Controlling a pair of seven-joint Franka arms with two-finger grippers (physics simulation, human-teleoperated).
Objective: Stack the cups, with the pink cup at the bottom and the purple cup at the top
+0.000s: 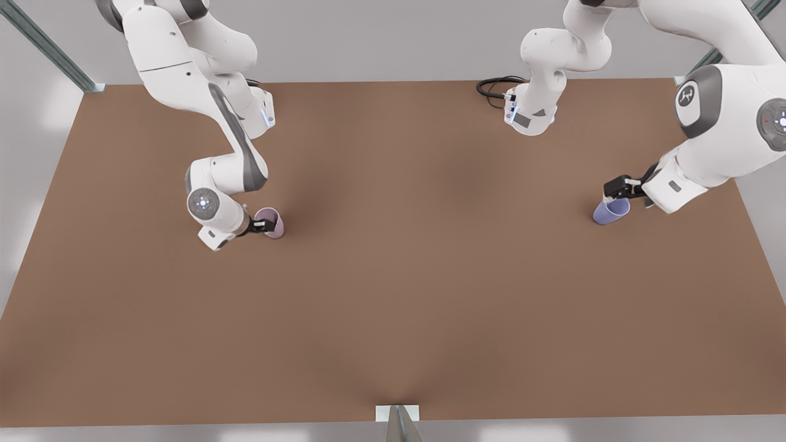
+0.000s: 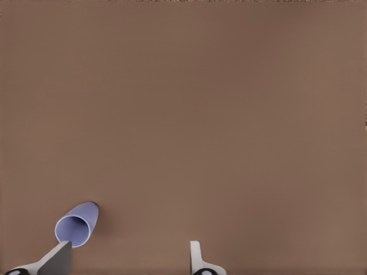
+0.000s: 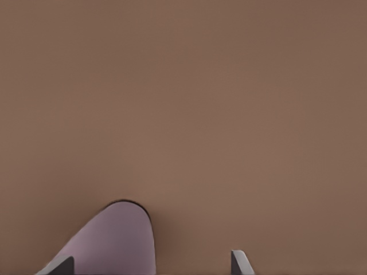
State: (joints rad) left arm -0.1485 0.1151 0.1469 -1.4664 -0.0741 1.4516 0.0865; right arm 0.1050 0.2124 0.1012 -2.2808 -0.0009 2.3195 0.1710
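The pink cup (image 1: 271, 222) stands upright on the brown table (image 1: 393, 258) at the front view's left. My right gripper (image 1: 263, 226) is low beside it and open; in the right wrist view the pink cup (image 3: 117, 240) sits against one finger (image 3: 62, 267), the other finger (image 3: 241, 262) well apart from it. The purple cup (image 1: 611, 212) stands at the front view's right. My left gripper (image 1: 619, 191) hangs just above it, open. In the left wrist view the purple cup (image 2: 77, 223) lies just beyond one fingertip (image 2: 60, 255), not between the fingers.
A black cable (image 1: 494, 88) coils at the table's far edge beside one arm's base. Metal frame posts (image 1: 399, 423) stand at the near edge and the far corners. Bare brown tabletop lies between the two cups.
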